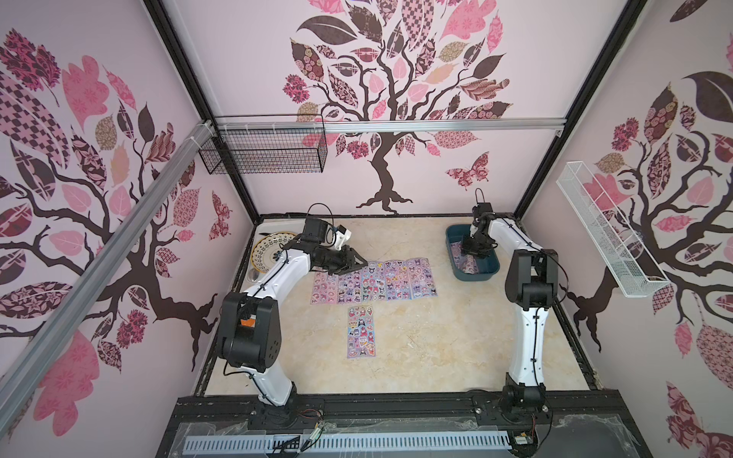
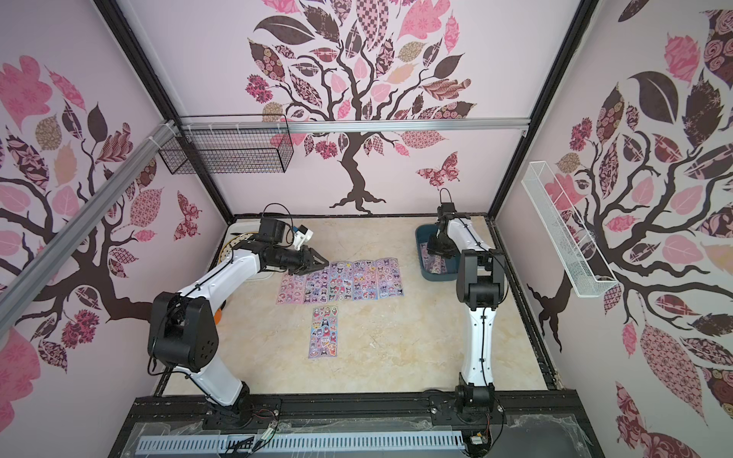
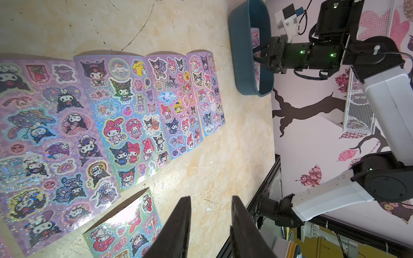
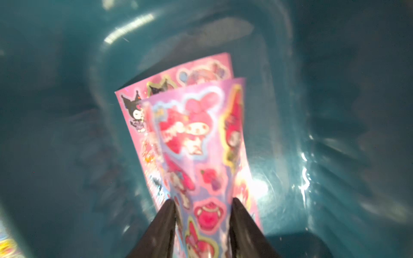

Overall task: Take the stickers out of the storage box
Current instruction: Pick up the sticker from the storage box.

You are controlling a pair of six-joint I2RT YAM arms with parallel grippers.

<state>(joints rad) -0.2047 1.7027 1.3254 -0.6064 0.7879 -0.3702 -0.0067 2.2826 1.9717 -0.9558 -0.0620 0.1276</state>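
Teal plastic fills the right wrist view. The storage box (image 4: 67,111) sits at the far right of the desk (image 1: 436,337), and the right hand (image 4: 203,201) is down inside it. Its two fingers press in on either edge of a purple sheet (image 4: 196,138), which bows up between them, so that's a grip! A pink sheet (image 4: 201,64) shows from under it, lower in the box. That arm stretches up the right side of the desk, wrist folded steeply down over the rim.

Out on the desk more stickers (image 1: 375,281) lie in a row, side by side, edges touching or overlapping. A lone sheet (image 1: 361,331) lies nearer the arm bases.

The left hand (image 3: 210,197) hangs over the row's far-left part, tilted downward. Its fingers are apart with nothing between them, and the elbow is high.
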